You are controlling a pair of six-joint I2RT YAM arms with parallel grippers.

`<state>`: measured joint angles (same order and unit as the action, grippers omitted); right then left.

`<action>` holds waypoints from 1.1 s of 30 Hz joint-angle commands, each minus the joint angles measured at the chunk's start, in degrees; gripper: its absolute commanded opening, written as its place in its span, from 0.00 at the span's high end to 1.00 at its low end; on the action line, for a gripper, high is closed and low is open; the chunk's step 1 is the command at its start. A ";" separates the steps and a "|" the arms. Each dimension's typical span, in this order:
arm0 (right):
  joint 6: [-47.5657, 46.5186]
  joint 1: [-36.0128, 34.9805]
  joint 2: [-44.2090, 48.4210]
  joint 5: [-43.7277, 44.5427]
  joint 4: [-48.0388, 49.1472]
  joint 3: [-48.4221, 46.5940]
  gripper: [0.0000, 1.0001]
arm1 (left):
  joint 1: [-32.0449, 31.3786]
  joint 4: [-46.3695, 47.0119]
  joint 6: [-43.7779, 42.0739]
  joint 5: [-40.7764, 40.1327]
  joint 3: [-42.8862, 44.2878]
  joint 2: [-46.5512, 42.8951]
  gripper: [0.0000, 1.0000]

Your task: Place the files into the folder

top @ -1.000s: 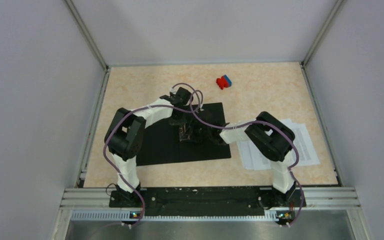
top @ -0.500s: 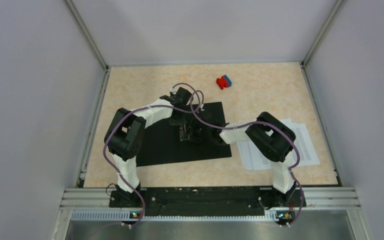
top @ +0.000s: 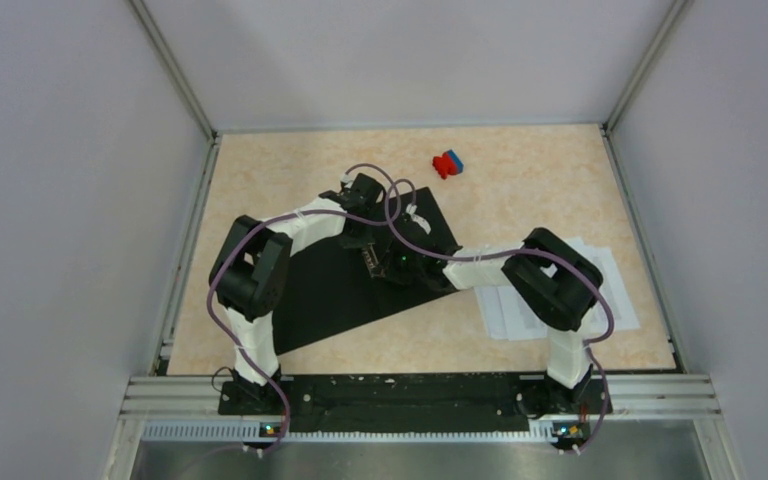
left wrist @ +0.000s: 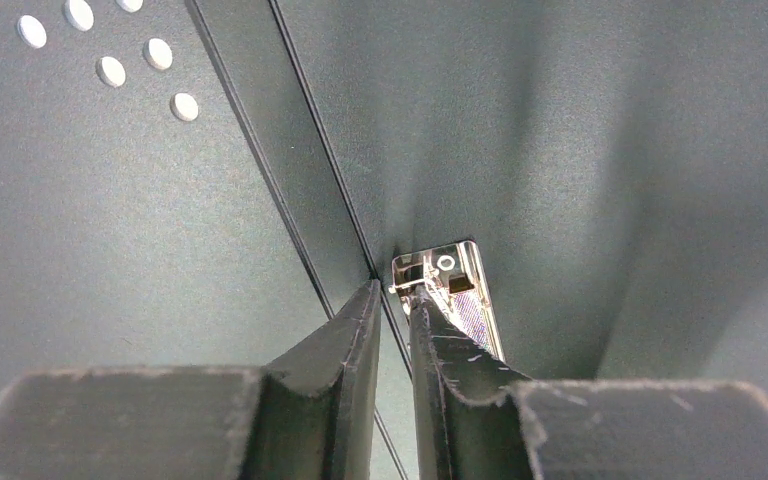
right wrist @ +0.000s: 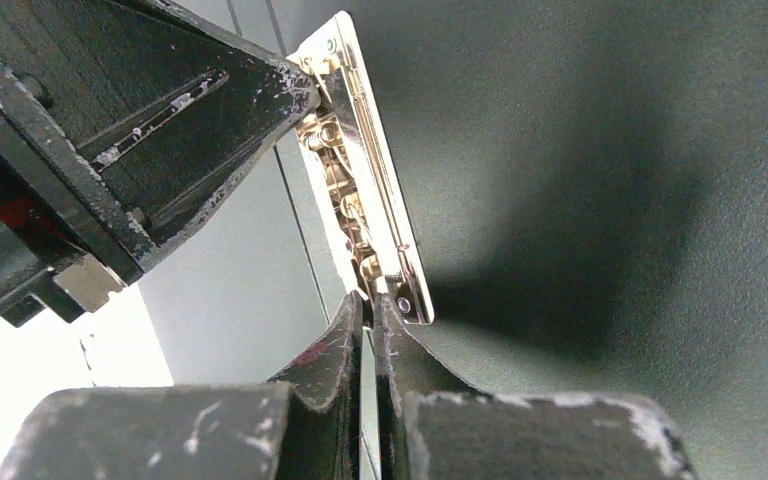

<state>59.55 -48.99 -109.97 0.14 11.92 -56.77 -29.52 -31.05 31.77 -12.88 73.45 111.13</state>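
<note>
The folder (top: pixel 325 295) lies open on the table, black inside up, turned at an angle. A metal clip (left wrist: pixel 457 275) (right wrist: pixel 375 200) sits by its spine. My left gripper (top: pixel 370 256) (left wrist: pixel 392 290) is nearly shut, its tips pinching the clip's far end. The tips of my shut right gripper (top: pixel 403 268) (right wrist: pixel 370 302) touch the clip's near end. The left fingers (right wrist: pixel 200 120) show in the right wrist view. The files (top: pixel 615 290), white printed sheets, lie right of the folder, partly under my right arm.
A small red-and-blue object (top: pixel 448 163) lies at the back of the table. Grey walls close in the left, right and back sides. A metal rail (top: pixel 410 395) with both arm bases runs along the near edge.
My right gripper has turned a little over the folder. The folder has turned counterclockwise, so its near edge now slants more. My left arm stays at the clip.
</note>
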 commanded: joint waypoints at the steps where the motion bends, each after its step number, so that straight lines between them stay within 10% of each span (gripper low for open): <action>1: -4.50 0.39 -0.13 7.14 -13.84 4.25 1.00 | 1.23 -0.51 -0.48 -1.21 -5.44 9.35 0.77; 11: -7.24 1.16 4.00 0.22 -5.59 3.02 0.69 | 1.20 0.11 -0.88 -0.68 -5.81 8.88 0.78; 33: -3.52 2.40 1.65 -6.70 2.15 1.19 0.79 | 1.14 0.32 -1.10 -0.54 -6.18 8.55 0.79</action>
<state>55.68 -46.96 -108.40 -7.31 14.52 -54.43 -29.45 -30.17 31.73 -12.43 73.23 111.11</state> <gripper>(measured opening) 0.206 0.213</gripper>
